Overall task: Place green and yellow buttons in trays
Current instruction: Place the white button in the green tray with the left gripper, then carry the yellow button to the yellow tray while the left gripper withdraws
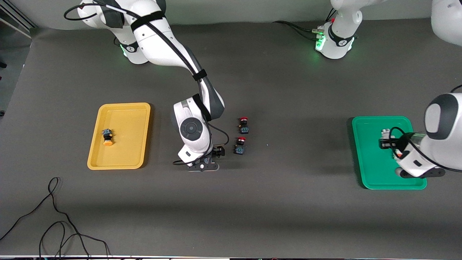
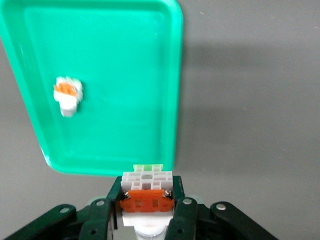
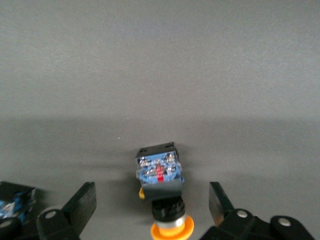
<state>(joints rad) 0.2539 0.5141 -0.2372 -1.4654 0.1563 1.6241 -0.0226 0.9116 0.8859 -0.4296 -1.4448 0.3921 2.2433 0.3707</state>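
Note:
One yellow-capped button [image 1: 107, 137] lies in the yellow tray [image 1: 126, 159]. Another yellow-capped button [image 3: 161, 176] lies on its side on the table below the spread fingers [image 3: 82, 202] of my right gripper [image 3: 152, 205], which is open and still a little above the table. The green tray [image 1: 375, 173] holds a white and orange button [image 2: 67, 94]. My left gripper [image 2: 146, 200] is shut on a second white and orange button [image 2: 146, 192] and hangs over the green tray [image 2: 125, 75], near its rim.
Two red-capped black switches [image 1: 243, 125] [image 1: 239, 145] lie on their sides on the table beside my right gripper, toward the left arm's end. A loose black cable [image 1: 54, 216] lies near the front edge at the right arm's end.

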